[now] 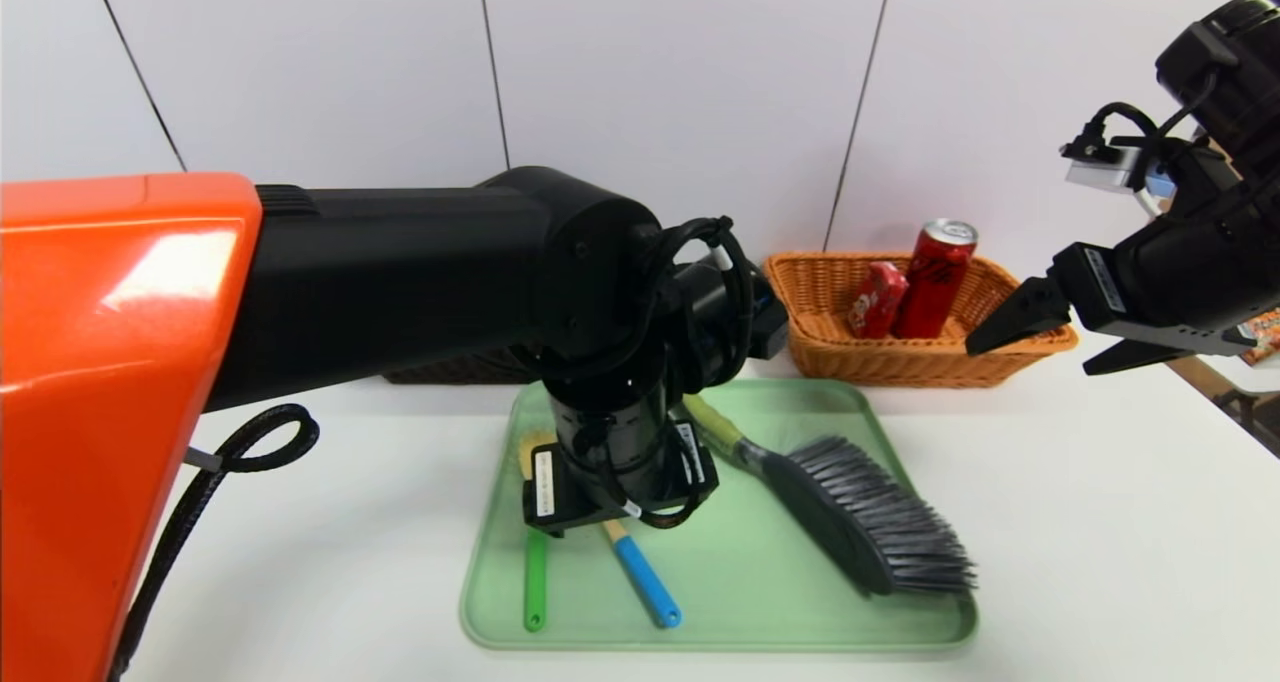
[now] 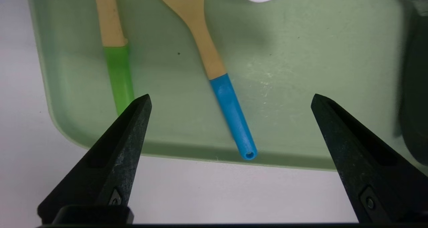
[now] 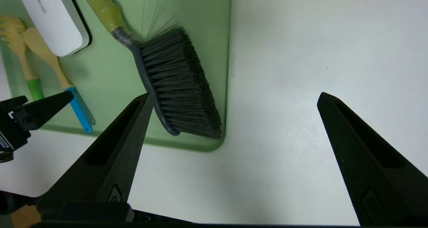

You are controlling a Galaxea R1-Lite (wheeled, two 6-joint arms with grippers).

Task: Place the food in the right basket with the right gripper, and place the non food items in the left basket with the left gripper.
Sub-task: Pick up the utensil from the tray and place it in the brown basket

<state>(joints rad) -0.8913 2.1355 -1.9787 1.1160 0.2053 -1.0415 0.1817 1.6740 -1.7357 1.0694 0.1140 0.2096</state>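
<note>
White counter carries a pale green tray [image 1: 900, 622] low in the frame, where the left tool [image 2: 230, 127], fingers spread wide and empty, hangs straddling the blue-handled yellow spoon [image 2: 230, 111], whose handle runs toward the tray's near rim.

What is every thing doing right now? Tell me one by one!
Can: upright in the orange basket.
Snack packet: leaning in the same basket.
Brush: lying on the tray.
Blue spoon: lying on tray.
Green fork: lying on tray.
White case: lying on tray.
Left claw: open, over the spoon.
Right claw: open, empty, raised.
</note>
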